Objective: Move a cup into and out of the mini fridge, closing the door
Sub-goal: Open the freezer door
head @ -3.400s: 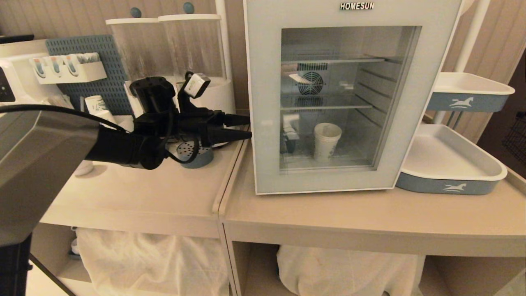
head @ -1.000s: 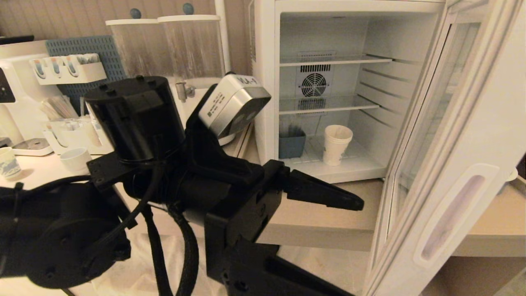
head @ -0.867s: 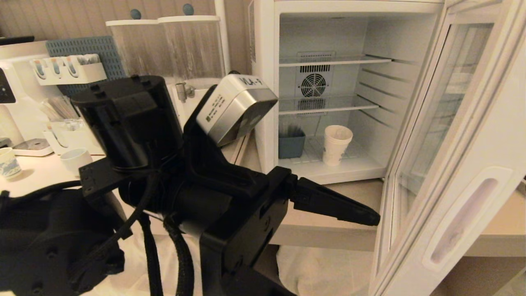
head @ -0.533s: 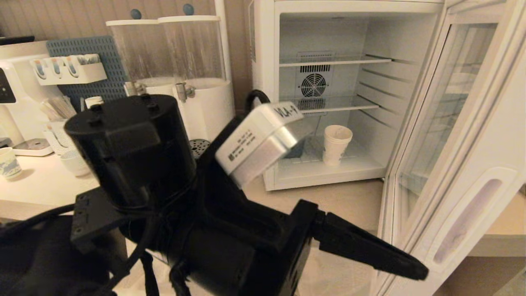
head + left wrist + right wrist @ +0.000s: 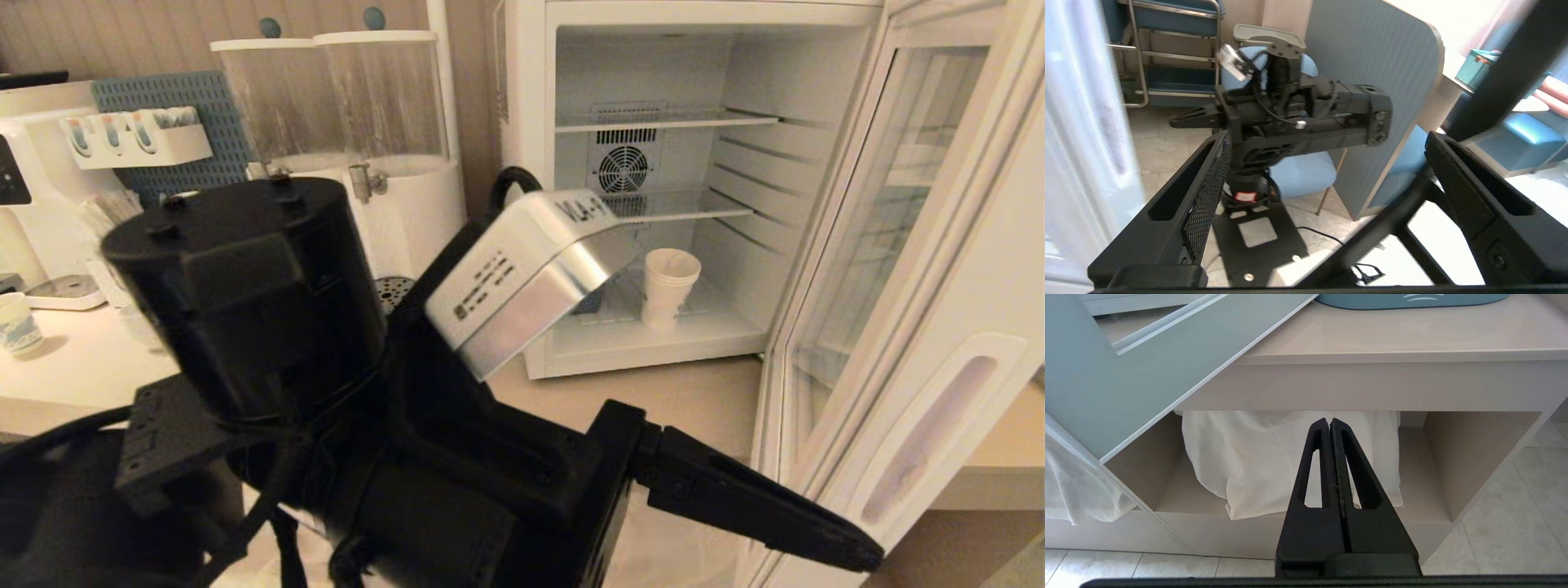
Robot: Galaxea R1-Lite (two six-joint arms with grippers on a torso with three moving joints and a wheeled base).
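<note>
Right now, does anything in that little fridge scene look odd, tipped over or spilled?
Nothing is spilled or tipped. The mini fridge has its door swung wide open, and the cup stands upright on the fridge floor. The left pincer, open and empty, hovers out front near the door's lower edge.

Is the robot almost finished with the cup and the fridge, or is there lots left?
About midway, it seems. Done: the door is swung wide open and the cup stands on the floor of the mini fridge. In hand: nothing yet; the left gripper is open and empty, near the door. The right gripper hangs shut below the counter. Left: lift the cup out and shut the door.
</note>
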